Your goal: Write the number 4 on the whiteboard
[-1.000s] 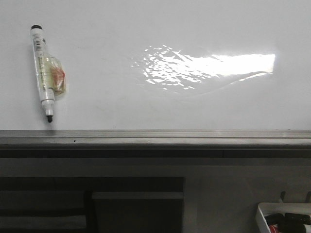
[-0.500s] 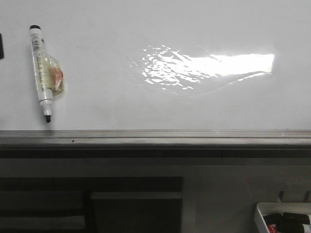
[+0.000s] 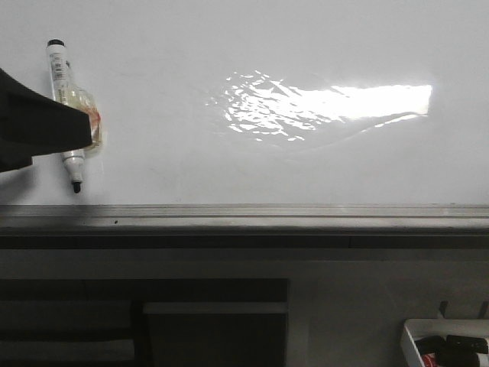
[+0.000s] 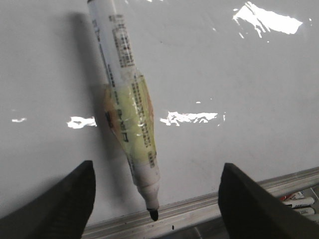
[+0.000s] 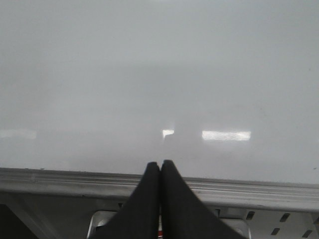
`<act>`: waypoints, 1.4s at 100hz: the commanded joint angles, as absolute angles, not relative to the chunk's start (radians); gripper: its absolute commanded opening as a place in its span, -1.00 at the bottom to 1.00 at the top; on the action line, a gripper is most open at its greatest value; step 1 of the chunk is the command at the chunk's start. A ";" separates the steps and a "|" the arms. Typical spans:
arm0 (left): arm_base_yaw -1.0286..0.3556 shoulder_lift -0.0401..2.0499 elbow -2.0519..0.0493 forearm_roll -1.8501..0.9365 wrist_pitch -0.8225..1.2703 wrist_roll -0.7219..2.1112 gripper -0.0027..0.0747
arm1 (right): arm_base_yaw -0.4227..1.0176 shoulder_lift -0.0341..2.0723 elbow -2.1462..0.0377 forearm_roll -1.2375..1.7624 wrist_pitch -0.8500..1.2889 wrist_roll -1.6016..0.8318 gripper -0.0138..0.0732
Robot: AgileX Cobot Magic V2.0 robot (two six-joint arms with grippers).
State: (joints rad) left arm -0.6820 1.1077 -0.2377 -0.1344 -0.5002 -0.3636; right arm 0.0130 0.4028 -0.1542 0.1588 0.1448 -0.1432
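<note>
Black and matte, your left fingers (image 4: pixel 155 199) stand spread wide in the left wrist view, one on each side of the marker (image 4: pixel 127 99), with bare board between each finger and the barrel, so they grasp nothing. That view gives you what the front view cannot: the marker's uncapped black tip pointing at the grey metal rail (image 4: pixel 209 204), a yellowish taped wrap round the middle of the barrel, and fine print along its white body. In the front view the left arm (image 3: pixel 38 126) enters from the left edge as a dark wedge and covers part of the marker (image 3: pixel 67 92), so the gap between the fingers is hidden there. Your right fingers (image 5: pixel 160 199) show only in the right wrist view, pressed flat together with nothing between them, above the rail and facing blank board. The whiteboard (image 3: pixel 267 46) fills the upper part of the front view, glossy, with a bright glare patch right of centre; the marker lies on it near the left edge, tip toward the rail, and no stroke of the number 4 is on it yet. Beyond the rail, a white tray (image 3: pixel 447 344) at the lower right corner of the front view holds dark markers, one with red on it; the left wrist view catches a few markers (image 4: pixel 299 201) past the rail too.
</note>
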 commanded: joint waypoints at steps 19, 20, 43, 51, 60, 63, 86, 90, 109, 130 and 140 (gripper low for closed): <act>-0.690 1.190 -0.270 -0.109 -0.671 -0.409 0.29 | 0.013 0.414 -0.192 0.163 0.064 -0.144 -0.82; -0.690 1.193 -0.270 -0.109 -0.676 -0.409 0.27 | 0.013 0.414 -0.192 0.163 0.064 -0.144 -0.82; -0.690 1.283 -0.270 -0.143 -0.725 -0.409 -0.25 | 0.013 0.414 -0.192 0.165 0.064 -0.144 -0.82; -0.690 1.322 -0.270 -0.143 -0.759 -0.409 -0.48 | 0.013 0.414 -0.192 0.165 0.064 -0.144 -0.82; -0.690 1.355 -0.270 -0.143 -0.801 -0.409 -0.71 | 0.013 0.414 -0.192 0.165 0.064 -0.144 -0.82; -0.690 1.364 -0.270 -0.143 -0.812 -0.409 -0.80 | 0.016 0.414 -0.192 0.167 0.064 -0.144 -0.82; -0.690 1.375 -0.268 -0.114 -0.866 -0.405 -0.98 | 0.147 0.418 -0.229 0.171 0.148 -0.144 -0.82; -0.690 1.375 -0.268 -0.077 -0.876 -0.394 -0.98 | 0.188 0.422 -0.251 0.171 0.189 -0.144 -0.82; -0.690 1.370 -0.268 0.214 -0.902 -0.239 -0.98 | 0.378 0.509 -0.389 0.198 0.359 -0.150 -0.82; -0.690 1.362 -0.268 0.345 -1.012 0.076 -0.98 | 0.587 0.675 -0.572 0.237 0.411 -0.173 -0.66; -0.690 1.353 -0.268 0.360 -1.024 0.230 -0.98 | 0.682 0.765 -0.655 0.237 0.431 -0.173 -0.18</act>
State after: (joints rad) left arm -0.6877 1.3848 -0.2452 0.3545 -0.9213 0.1006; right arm 0.6199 0.6985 -0.5705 0.2276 0.4713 -0.1563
